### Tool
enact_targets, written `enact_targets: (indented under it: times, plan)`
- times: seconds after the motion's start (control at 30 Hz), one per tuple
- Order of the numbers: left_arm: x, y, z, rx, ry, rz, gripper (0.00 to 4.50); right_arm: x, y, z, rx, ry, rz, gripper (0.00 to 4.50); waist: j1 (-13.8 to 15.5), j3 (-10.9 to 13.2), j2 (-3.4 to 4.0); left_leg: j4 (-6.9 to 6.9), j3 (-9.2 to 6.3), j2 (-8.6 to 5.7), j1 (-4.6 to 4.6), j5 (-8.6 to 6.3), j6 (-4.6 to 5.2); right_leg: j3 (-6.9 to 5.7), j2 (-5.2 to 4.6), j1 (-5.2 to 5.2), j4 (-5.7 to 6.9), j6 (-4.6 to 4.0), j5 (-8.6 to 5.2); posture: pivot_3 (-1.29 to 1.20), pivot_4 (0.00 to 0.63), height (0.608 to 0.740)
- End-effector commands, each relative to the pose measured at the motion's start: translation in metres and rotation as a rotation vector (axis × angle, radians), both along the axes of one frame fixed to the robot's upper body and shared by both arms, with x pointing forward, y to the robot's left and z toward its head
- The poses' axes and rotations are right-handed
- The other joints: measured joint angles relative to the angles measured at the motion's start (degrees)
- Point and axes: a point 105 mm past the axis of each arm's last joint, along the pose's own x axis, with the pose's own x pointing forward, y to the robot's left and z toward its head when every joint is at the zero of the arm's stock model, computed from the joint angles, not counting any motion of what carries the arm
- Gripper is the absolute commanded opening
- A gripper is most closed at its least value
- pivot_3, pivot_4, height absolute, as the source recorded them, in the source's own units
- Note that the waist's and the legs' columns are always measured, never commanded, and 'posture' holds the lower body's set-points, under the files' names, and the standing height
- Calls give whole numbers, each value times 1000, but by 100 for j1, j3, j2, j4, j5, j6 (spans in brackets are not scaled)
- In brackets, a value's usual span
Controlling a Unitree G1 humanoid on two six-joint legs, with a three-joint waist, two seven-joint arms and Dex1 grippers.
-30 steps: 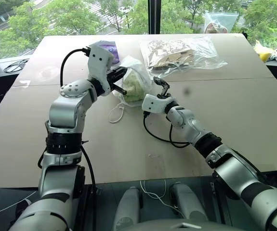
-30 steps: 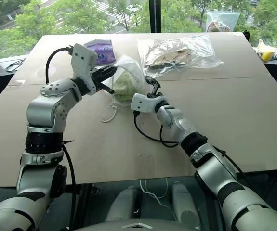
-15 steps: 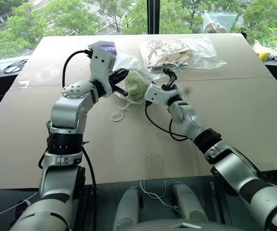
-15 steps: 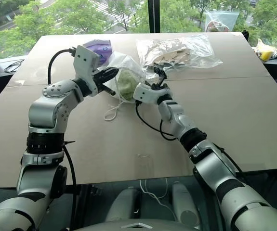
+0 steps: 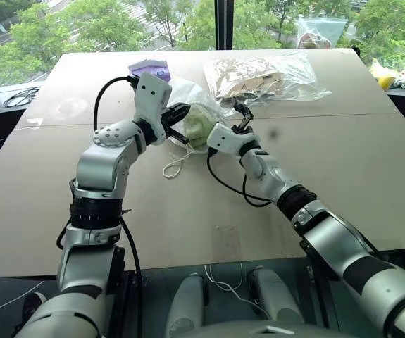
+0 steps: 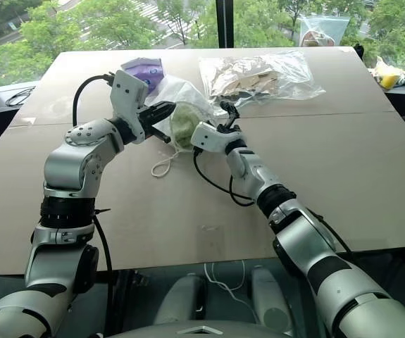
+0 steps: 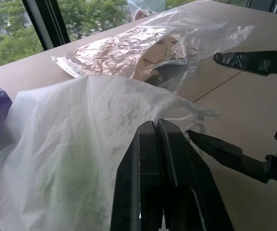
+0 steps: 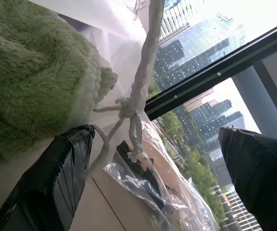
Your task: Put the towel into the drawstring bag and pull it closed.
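I see the drawstring bag (image 5: 188,116) held up off the surface (image 5: 209,204) by my left gripper (image 5: 177,121), near the far middle of the tabletop. In the left wrist view the left fingers (image 7: 157,163) are pressed flat together, and the milky film of the bag spreads out from right beside them; the pinch point itself is covered by the fingers, so I take the grip to be on the bag's film or mouth edge but cannot say exactly where.

The towel (image 6: 183,124) is inside the bag, visible as a light green lump through the thin plastic. In the right wrist view its fluffy surface sits just beside one right finger (image 8: 51,178), with the bag's film over part of it; I cannot tell whether that finger touches it.

My right gripper (image 5: 243,117) is at the bag's right side with its fingers wide apart, holding nothing that I can see. A knotted white cord (image 8: 131,108) hangs between those fingers in the right wrist view; contact with either finger cannot be made out. A second cord loop (image 5: 175,163) trails down from the bag onto the surface.

Behind the bag lie a purple pack (image 6: 146,72), partly hidden by the left arm, and a larger clear bag (image 5: 265,76) with brown contents, well apart from the grippers. The bag's mouth is not clearly visible, so I cannot judge how far it is drawn.
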Motion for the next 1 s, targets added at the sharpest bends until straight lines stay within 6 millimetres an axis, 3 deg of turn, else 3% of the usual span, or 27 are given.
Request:
enact_targets:
  times: [0.03, 0.2, 0.6, 0.8, 1.0]
  plan:
    - [-4, -1, 14, 1, -58, -13, 0, -1, 6, 12, -62, -73, 18, 4433, -1, 0, 0, 0, 0, 0, 0, 0, 0, 0, 0, 0, 0, 0, 0, 0, 150, 740]
    - [-3, 0, 16, 4, -58, -12, 0, 3, 5, -3, -116, -41, -4, 4433, -10, 0, 0, -2, -1, 0, 1, 0, 0, 0, 1, 0, 0, 0, 0, 0, 150, 740]
    - [-7, -5, 14, 15, -51, -30, 0, 3, 14, 41, 17, -222, -5, 4433, -14, 0, 0, -4, -1, 0, 1, 0, -1, 0, 0, -1, -1, -1, 0, 0, 150, 740]
    - [-6, -6, 16, 14, -55, -30, 0, -12, 28, 39, -1, -290, 109, 4433, -42, 0, 0, -6, -1, 0, 1, 0, -1, 0, 0, -1, -1, -1, 0, 0, 150, 740]
    - [-6, -9, 15, 9, -50, -36, 0, -14, 12, 47, 63, -373, 72, 4433, -47, 0, 0, -5, -2, -1, 0, 1, -1, 0, -1, -1, -1, -1, 0, 0, 150, 740]
